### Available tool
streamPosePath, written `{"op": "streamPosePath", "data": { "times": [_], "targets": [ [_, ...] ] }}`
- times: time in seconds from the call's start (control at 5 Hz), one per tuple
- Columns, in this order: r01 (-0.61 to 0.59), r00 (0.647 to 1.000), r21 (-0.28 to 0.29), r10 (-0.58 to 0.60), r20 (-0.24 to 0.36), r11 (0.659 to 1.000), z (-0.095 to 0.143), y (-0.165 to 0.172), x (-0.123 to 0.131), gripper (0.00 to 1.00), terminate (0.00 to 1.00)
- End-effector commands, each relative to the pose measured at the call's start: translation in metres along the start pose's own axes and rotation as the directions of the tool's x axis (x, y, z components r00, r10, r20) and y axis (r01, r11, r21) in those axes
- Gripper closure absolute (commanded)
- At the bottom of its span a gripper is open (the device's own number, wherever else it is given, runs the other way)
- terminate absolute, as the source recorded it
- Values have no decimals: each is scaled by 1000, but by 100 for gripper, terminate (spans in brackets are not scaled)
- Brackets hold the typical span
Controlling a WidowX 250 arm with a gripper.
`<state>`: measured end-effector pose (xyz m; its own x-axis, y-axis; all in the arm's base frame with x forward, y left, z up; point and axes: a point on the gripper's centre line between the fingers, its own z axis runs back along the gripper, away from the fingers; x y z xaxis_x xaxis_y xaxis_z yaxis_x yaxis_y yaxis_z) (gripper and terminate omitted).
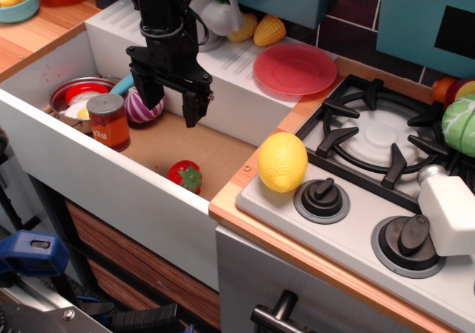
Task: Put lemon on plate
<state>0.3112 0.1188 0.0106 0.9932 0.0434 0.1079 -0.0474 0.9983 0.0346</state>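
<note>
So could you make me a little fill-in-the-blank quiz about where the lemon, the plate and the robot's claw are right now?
1. The lemon rests on the front left corner of the ____.
2. The plate is coloured ____.
3. The gripper hangs over the sink with its jaws ____ and nothing between them.
4. On the sink floor, nearest the lemon, lies a toy ____.

Missing words: stove; red; open; strawberry
</note>
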Motion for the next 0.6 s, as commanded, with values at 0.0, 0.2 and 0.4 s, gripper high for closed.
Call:
{"op": "streamPosePath", "data": {
  "times": [0.0,0.2,0.4],
  "targets": [
    [0,1000,0,0,0,1000,0,0,0,0,0],
    [-28,999,80,31,-40,996,43,-5,1,0,0],
    [-83,994,147,93,-60,986,92,-21,2,0,0]
  ]
}}
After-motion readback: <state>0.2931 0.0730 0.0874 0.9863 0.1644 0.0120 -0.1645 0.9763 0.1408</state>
